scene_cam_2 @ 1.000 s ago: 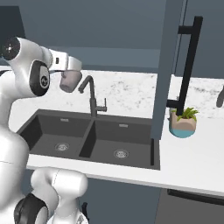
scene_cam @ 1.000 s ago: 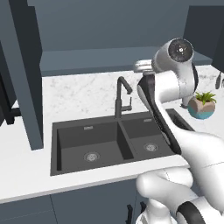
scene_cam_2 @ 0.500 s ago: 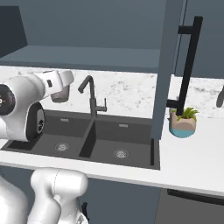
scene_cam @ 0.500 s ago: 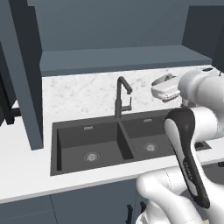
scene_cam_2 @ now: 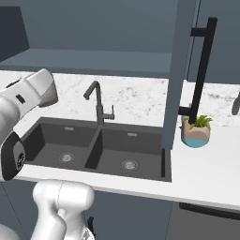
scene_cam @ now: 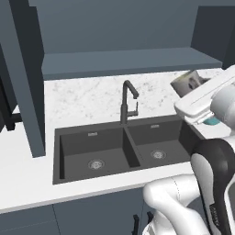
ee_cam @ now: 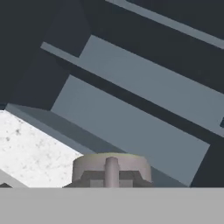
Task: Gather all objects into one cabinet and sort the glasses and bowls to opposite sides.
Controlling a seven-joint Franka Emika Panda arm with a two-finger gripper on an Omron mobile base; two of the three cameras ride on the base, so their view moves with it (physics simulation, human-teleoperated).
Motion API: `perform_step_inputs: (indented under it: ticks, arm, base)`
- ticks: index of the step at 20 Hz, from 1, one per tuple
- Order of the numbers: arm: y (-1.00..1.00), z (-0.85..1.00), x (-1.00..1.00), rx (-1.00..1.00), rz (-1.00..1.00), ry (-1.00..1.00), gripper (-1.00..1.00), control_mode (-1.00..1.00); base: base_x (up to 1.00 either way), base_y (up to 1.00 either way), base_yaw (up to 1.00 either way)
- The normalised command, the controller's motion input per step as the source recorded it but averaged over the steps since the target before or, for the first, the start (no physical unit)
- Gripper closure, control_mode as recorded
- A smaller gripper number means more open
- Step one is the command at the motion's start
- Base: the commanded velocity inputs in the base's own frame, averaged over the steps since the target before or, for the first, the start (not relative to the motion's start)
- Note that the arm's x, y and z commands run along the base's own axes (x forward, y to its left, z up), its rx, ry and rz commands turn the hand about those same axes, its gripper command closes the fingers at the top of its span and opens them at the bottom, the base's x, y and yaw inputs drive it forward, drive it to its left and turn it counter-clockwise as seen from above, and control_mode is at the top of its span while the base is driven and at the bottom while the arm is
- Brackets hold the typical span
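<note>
Left base view: a beige cup point(scene_cam: 188, 82) is up in the air by the white arm, right of the tap point(scene_cam: 128, 100) and just below the cabinet point(scene_cam: 128, 62) shelf.

Right base view: a pot point(scene_cam_2: 196, 133) holds a green plant, right of the sink point(scene_cam_2: 96, 149).

Hand view: the gripper point(ee_cam: 111, 176) is clamped on the cup, below the shelf.

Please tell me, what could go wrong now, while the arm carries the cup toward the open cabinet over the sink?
1. The end effector is shut on the beige cup by its handle alone; a slip would probably drop it into the sink.
2. The cup hangs tilted beside the shelf front of the cabinet, so it may knock the edge on the way in.
3. The faucet stands just under that shelf, and a low swing could catch it.
</note>
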Motion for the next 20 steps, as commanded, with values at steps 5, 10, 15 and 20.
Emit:
perform_step_inputs:
  ticks: [5, 10, 15, 20]
  arm:
    - [0.11, 0.00, -0.19, 0.00, 0.00, 0.12, 1.00, -1.00]
    - [0.04, 0.00, -0.18, 0.00, 0.00, 0.29, 1.00, -1.00]
    - [0.04, 0.00, -0.18, 0.00, 0.00, 0.14, 1.00, -1.00]
    - [0.01, 0.00, -0.12, 0.00, 0.00, 0.08, 1.00, -1.00]
  base:
    - [0.00, 0.00, 0.00]
    - [0.00, 0.00, 0.00]
    - [0.00, 0.00, 0.00]
    - [0.00, 0.00, 0.00]
